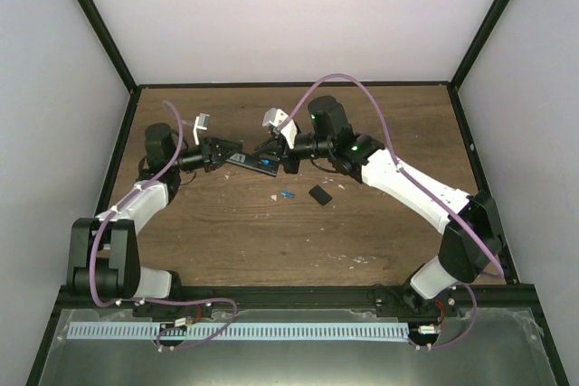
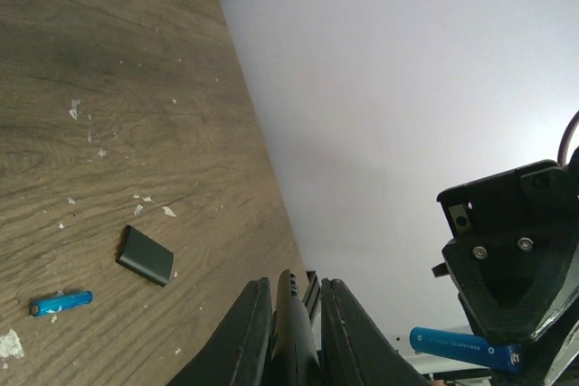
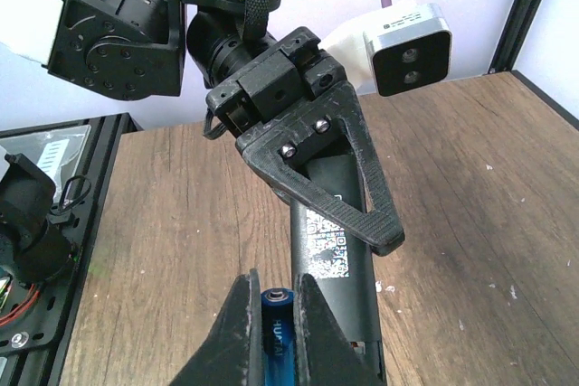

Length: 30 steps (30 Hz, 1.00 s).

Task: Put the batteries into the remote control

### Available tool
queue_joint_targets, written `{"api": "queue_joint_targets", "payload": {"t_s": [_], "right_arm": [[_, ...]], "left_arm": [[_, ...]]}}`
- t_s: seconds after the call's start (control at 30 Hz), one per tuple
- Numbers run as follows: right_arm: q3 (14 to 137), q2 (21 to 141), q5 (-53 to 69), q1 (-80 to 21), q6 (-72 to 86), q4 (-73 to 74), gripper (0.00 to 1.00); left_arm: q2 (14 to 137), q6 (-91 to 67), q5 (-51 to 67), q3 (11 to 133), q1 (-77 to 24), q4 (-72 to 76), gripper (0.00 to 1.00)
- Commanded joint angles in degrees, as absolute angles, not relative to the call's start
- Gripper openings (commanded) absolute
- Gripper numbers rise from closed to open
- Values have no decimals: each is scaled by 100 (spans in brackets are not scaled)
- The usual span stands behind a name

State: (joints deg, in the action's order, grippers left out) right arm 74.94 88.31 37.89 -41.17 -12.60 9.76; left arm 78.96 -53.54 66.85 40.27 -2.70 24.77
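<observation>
My left gripper (image 1: 232, 155) is shut on one end of the slim black remote control (image 1: 249, 162), holding it above the table; in the left wrist view the remote control (image 2: 295, 336) stands edge-on between the fingers (image 2: 246, 341). My right gripper (image 3: 274, 279) is shut on a blue battery (image 3: 276, 327), pale end up, right beside the remote control (image 3: 342, 250) near its open bay end. From the left wrist that battery (image 2: 461, 346) shows under the right gripper (image 2: 511, 264). A second battery (image 1: 288, 194) lies on the wood.
A short black cover piece (image 1: 319, 194) lies on the table (image 1: 380, 124) just right of the loose battery (image 2: 61, 302); it also shows in the left wrist view as the cover (image 2: 145, 255). Small pale flecks dot the wood. Black frame posts and white walls enclose the table.
</observation>
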Motion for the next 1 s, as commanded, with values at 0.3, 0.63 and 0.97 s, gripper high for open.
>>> {"api": "queue_joint_targets", "payload": {"t_s": [0.3, 0.63, 0.97], "right_arm": [[7366, 8690, 3630, -4113, -1670, 940, 1], [7418, 8874, 3666, -4113, -1699, 1127, 1], [7505, 9008, 3585, -4113, -1834, 1524, 1]], "left_arm": [[7705, -5673, 6961, 4226, -394, 2554, 0], [7585, -5726, 6893, 4231, -465, 2507, 0], [7594, -5706, 6843, 4266, -474, 2514, 0]]}}
